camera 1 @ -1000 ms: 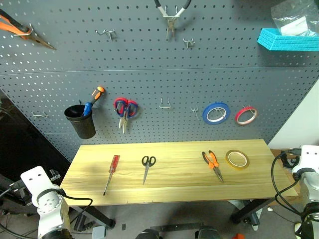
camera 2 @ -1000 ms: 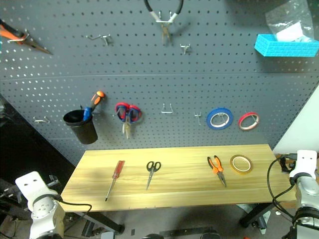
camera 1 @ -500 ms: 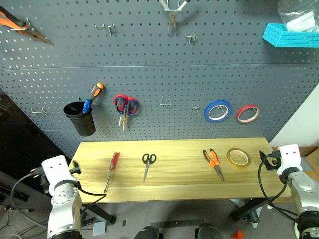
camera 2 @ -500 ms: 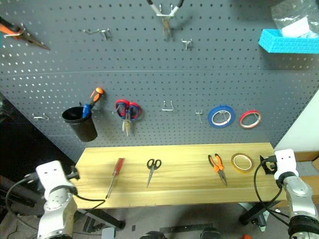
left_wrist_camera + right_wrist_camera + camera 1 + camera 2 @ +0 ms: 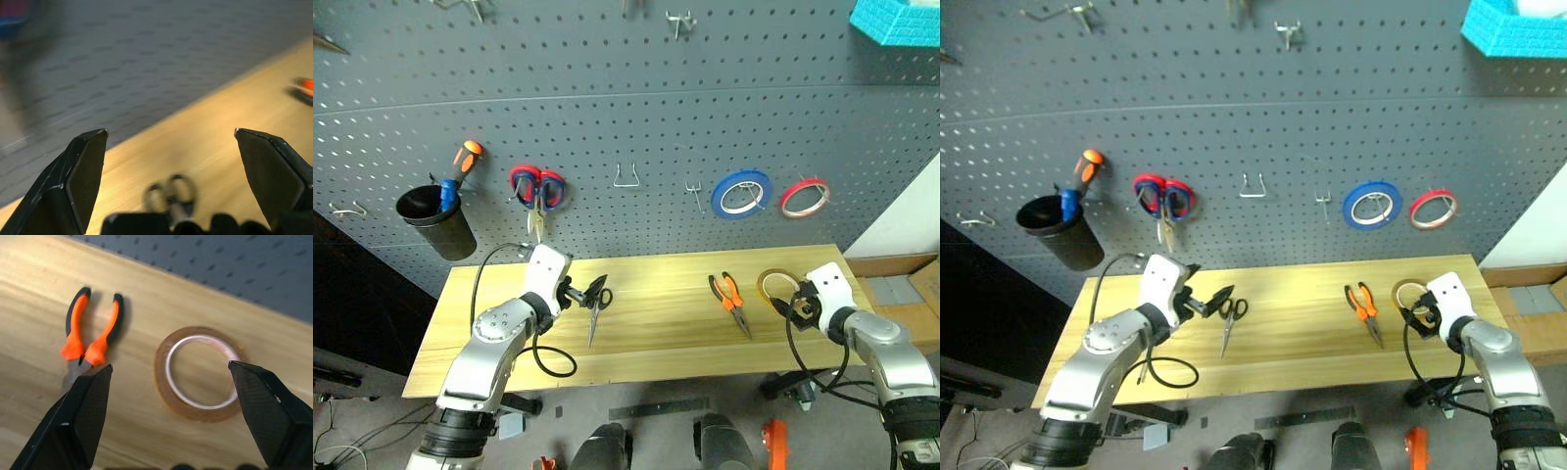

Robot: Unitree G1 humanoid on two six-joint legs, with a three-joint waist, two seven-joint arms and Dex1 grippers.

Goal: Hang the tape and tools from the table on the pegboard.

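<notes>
Tape (image 5: 199, 374) lies flat near the right end of the bench (image 5: 656, 352), the tan see-through ring just beside the orange-and-black pliers (image 5: 90, 343), and I have my right hand (image 5: 171, 416) poised over it with fingers spread wide and nothing between them; from the wrist camera the ring sits framed between the two black fingers, which I read as the line-up for a pinch on its rim. The roll being flat on the wood makes that awkward, so I'd judge one finger has to go inside the ring to lift it. My left hand (image 5: 587, 297) reaches in from the left with the forearm angled across the front of the bench, fingers also fully apart and empty, pointing slightly downward at the black-handled scissors (image 5: 597, 305), whose loops face the pegboard (image 5: 626, 117) and blade tips point toward me. I cannot tell whether its fingertips touch the scissors. The red-handled screwdriver I cannot pick out behind that arm. Up on the board an empty hook (image 5: 626, 177) hangs between the red-and-blue scissors (image 5: 536, 191) and the blue roll (image 5: 740, 192), a likely target. Nothing from the bench has been hung yet.
</notes>
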